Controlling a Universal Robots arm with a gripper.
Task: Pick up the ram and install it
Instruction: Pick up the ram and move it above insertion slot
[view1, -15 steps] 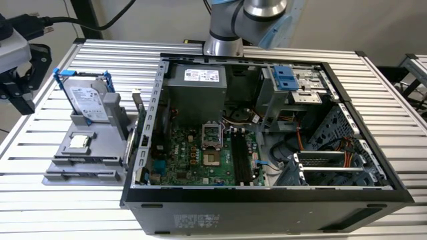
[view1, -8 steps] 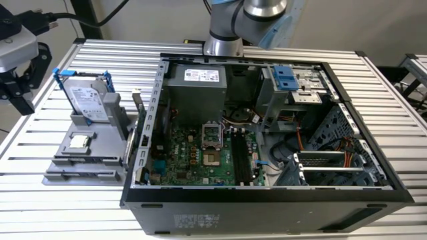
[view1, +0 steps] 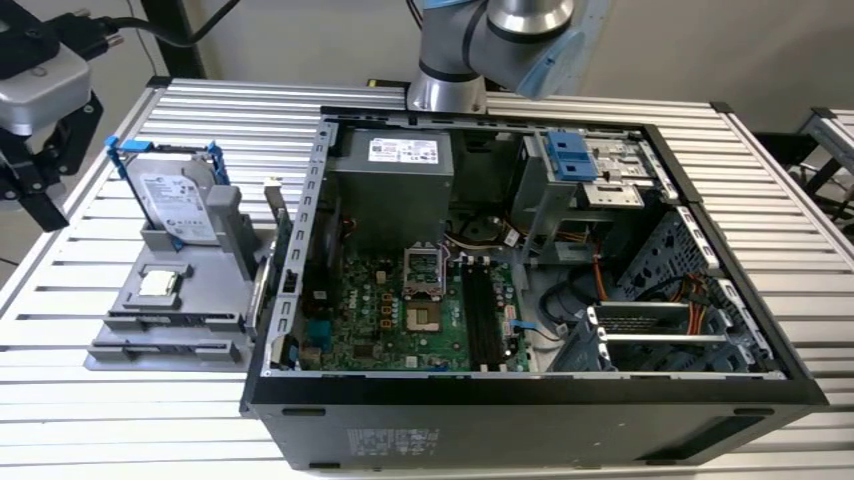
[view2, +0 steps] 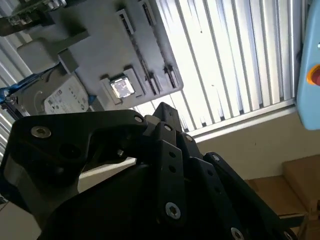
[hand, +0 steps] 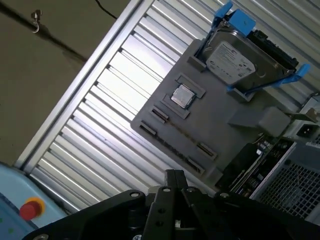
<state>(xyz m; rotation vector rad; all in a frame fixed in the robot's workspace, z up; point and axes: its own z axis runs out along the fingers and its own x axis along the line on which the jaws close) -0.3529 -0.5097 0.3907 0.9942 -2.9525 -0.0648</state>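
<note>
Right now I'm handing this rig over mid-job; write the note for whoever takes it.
Gripper: raised at the exterior view's left, beside the grey tray, touching nothing on it.
Tray holds the hard drive and CPU chip.
Ram: cannot tell where it sits.
Case open, motherboard exposed.
Done: nothing I can confirm. Left, as far as shown: pick-up and install.

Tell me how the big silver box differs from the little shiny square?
The hard drive is far bigger than the CPU chip. The hard drive stands on edge; the CPU chip lies flat. The hard drive has a blue bracket; the CPU chip has none. Both are silver, on the gray holder.
</note>
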